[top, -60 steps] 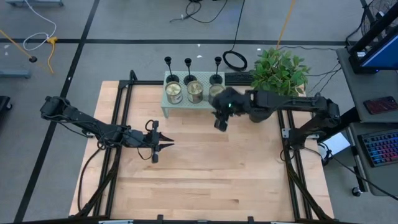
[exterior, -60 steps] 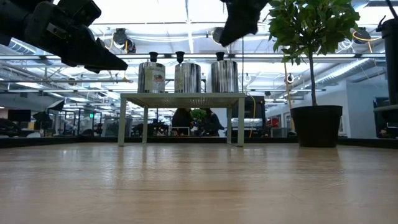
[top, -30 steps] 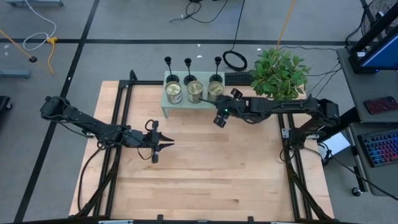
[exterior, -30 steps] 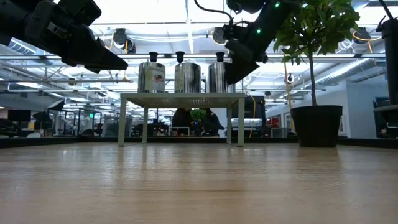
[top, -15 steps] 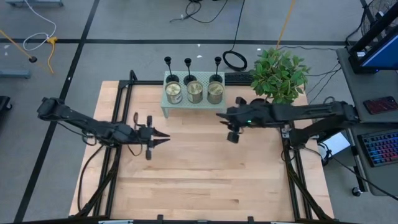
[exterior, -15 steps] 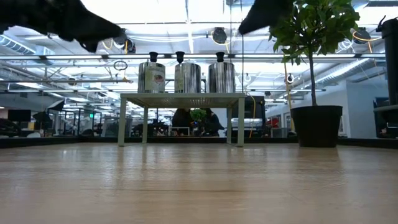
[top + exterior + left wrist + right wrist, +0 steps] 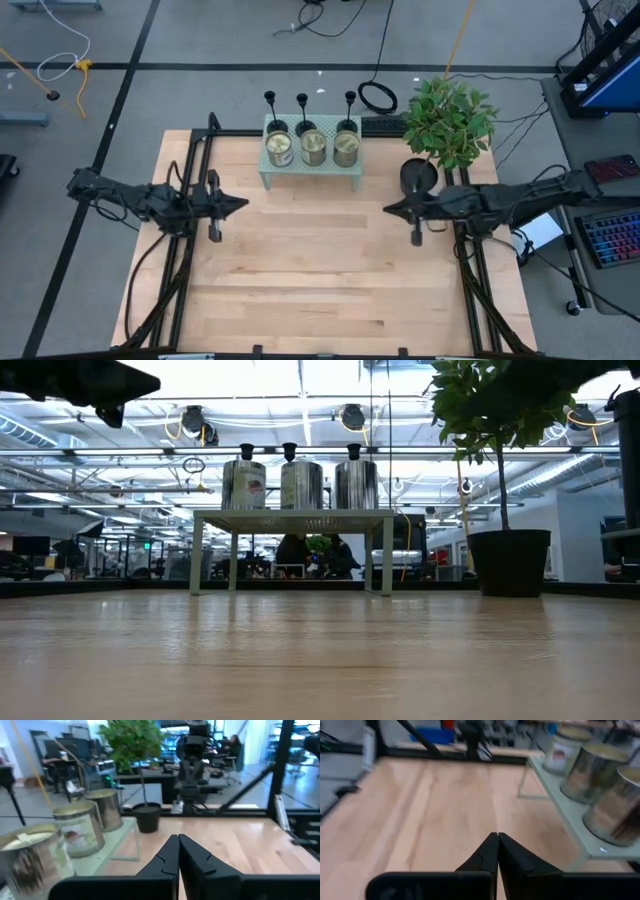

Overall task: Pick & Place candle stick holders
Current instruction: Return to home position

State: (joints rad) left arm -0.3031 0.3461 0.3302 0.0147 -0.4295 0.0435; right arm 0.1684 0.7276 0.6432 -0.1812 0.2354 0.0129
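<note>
High view: wooden table (image 7: 320, 290) mostly bare, with wide open room between the arms. Potted plant (image 7: 450, 115) crowds the far right corner. Pale-green shelf (image 7: 310, 178) at the far edge carries three jars (image 7: 313, 148). Left gripper (image 7: 243, 203) and right gripper (image 7: 387, 209) hover at opposite sides, fingers pressed together, empty. Three candle stick holders (image 7: 305, 126) stand behind the jars at the shelf's rear. Likely light, rigid, tippy; pinch the thin stem low, clearing the jars.
</note>
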